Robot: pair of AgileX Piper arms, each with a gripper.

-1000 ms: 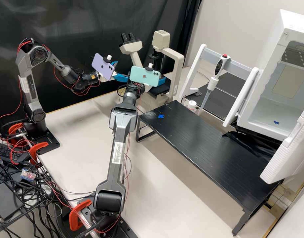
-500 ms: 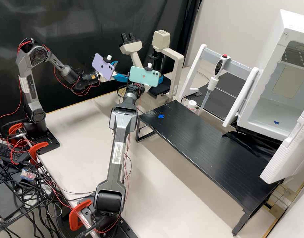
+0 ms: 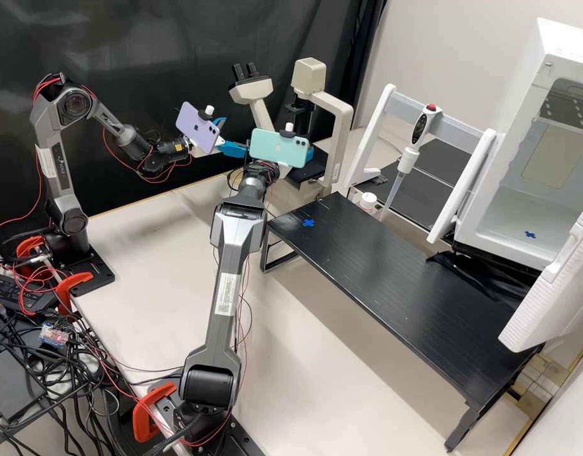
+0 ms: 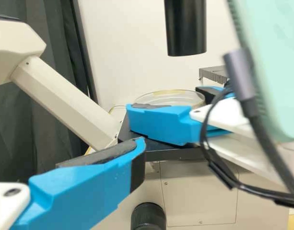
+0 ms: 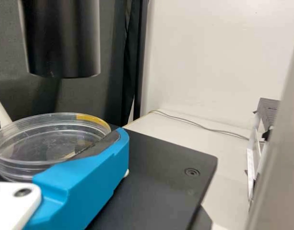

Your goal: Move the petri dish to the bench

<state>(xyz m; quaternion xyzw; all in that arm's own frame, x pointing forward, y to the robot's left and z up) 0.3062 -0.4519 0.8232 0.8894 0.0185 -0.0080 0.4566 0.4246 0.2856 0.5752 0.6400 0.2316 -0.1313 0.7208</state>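
At the left of the high view, the left gripper [image 3: 236, 135] sits behind a purple phone [image 3: 198, 128], its fingers spread wide, with nothing between them. Right of it, behind a teal phone [image 3: 279, 149], the right gripper [image 3: 311, 154] has its fingers closed in on the dish [image 5: 46, 136], one on each side; in the right wrist view a pad lies against the rim. The dish is at the microscope [image 3: 346, 120], over its black stage [image 5: 173, 165] and below a black tube [image 5: 60, 40]; whether its base touches the stage, I can't tell. Next comes the black bench [image 3: 393, 278], a blue cross [image 3: 308, 223] near its left end. Behind it a pipette [image 3: 418, 130] hangs upright on a white stand [image 3: 453, 183]. Furthest right is a white box [image 3: 561, 47], its door [image 3: 551, 291] open, another blue cross [image 3: 530, 235] on its floor.
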